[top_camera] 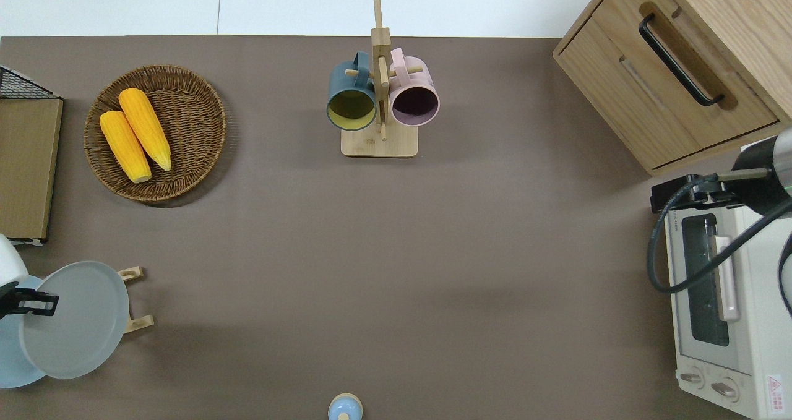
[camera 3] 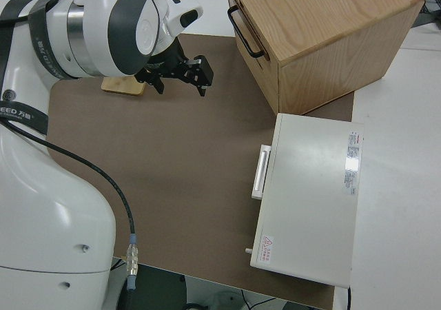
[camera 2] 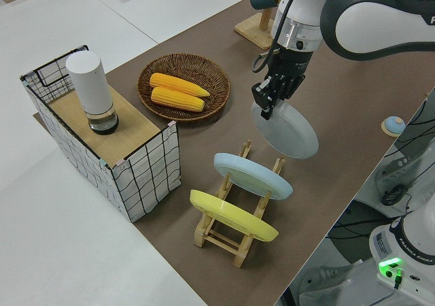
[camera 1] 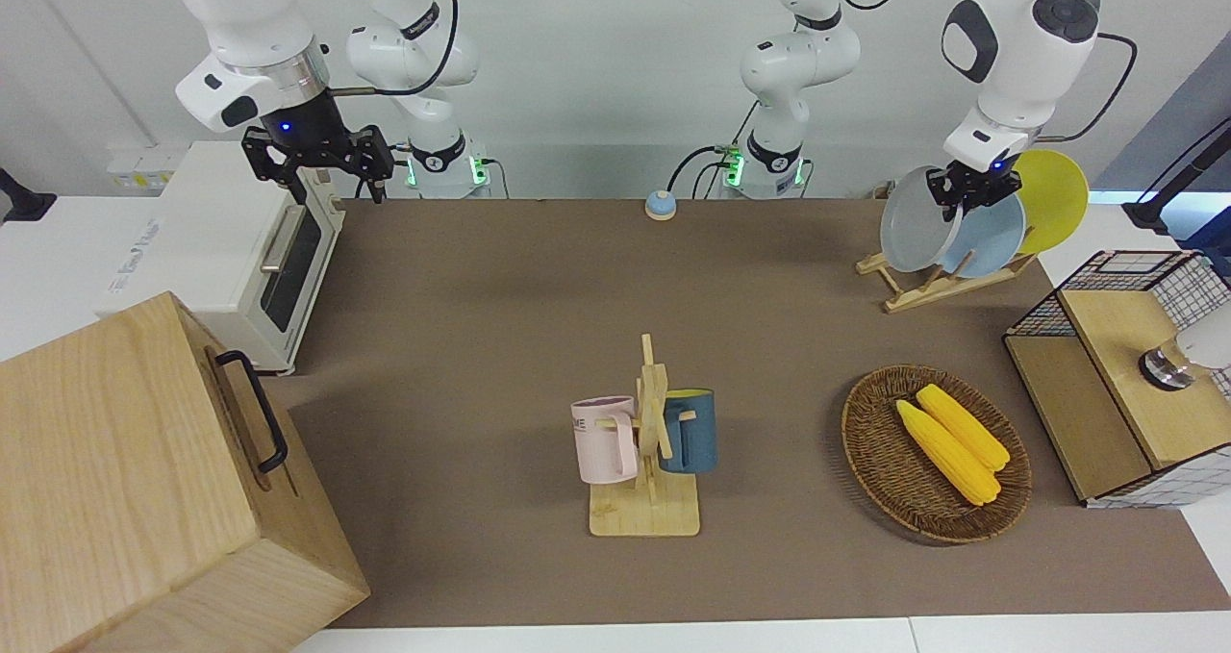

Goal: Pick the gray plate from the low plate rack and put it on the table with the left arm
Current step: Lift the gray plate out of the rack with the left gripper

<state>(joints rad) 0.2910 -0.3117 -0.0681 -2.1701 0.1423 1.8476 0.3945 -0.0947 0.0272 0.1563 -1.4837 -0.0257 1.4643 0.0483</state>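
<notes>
My left gripper (camera 1: 971,189) is shut on the upper rim of the gray plate (camera 1: 916,220) and holds it tilted in the air, lifted out of the low plate rack (camera 1: 938,286). In the overhead view the gray plate (top_camera: 74,321) hangs over the rack's end (top_camera: 137,300) and part of the light blue plate (top_camera: 9,365). The left side view shows the left gripper (camera 2: 268,99), the gray plate (camera 2: 285,130) and the rack (camera 2: 234,232) beneath it. The brown table (camera 1: 481,297) lies below. The right arm with its gripper (camera 1: 317,161) is parked, fingers open.
A light blue plate (camera 2: 251,175) and a yellow plate (camera 2: 231,216) stay in the rack. A wicker basket with two corn cobs (camera 1: 938,451), a mug stand (camera 1: 646,441), a wire-mesh box (camera 1: 1120,374), a wooden cabinet (camera 1: 144,480), a toaster oven (camera 1: 231,249) and a small bell (camera 1: 660,204) stand around.
</notes>
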